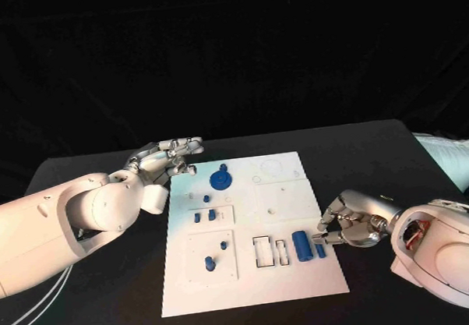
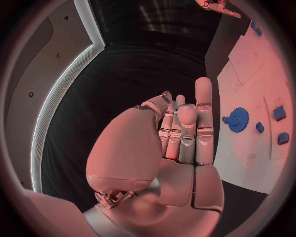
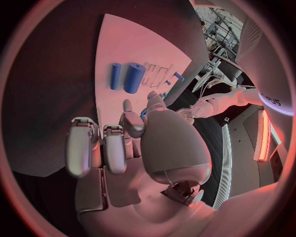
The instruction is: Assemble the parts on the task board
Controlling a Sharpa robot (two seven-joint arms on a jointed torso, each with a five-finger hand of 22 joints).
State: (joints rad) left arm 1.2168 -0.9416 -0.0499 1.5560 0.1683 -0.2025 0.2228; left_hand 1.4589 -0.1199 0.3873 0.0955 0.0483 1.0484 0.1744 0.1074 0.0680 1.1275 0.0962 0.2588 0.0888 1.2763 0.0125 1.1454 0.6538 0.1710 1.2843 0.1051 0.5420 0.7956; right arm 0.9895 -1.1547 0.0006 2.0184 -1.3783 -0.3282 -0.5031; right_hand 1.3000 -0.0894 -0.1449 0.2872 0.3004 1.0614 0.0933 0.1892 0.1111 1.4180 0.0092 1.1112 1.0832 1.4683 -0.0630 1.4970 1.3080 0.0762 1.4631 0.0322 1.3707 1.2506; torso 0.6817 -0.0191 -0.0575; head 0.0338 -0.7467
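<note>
The white board [image 1: 254, 286] lies in the middle of the black table [image 1: 368, 148]. Blue parts sit on it: a gear [image 1: 223, 180] near the far left corner, small blocks [image 1: 204, 216] below it, a peg [image 1: 209, 263] in the near-left panel, and a cylinder [image 1: 301, 245] with a thinner bar [image 1: 320, 251] just beside it near the right edge.

The left hand [image 1: 167, 160] hovers at the board's far left corner, just beside the gear and not touching it. From its wrist the fingers [image 2: 203, 106] are partly bent, one curled in more than the rest, the thumb pointing forward beside the palm, with nothing in them: an empty hand.

The right hand [image 1: 348, 225] sits at the board's right edge, its fingertips [image 1: 324, 235] right next to the bar and the cylinder. From its wrist the fingers [image 3: 80, 148] are loosely bent and hold nothing; the cylinder [image 3: 133, 77] and bar [image 3: 115, 76] lie on the board beyond them, apart from the fingertips.
</note>
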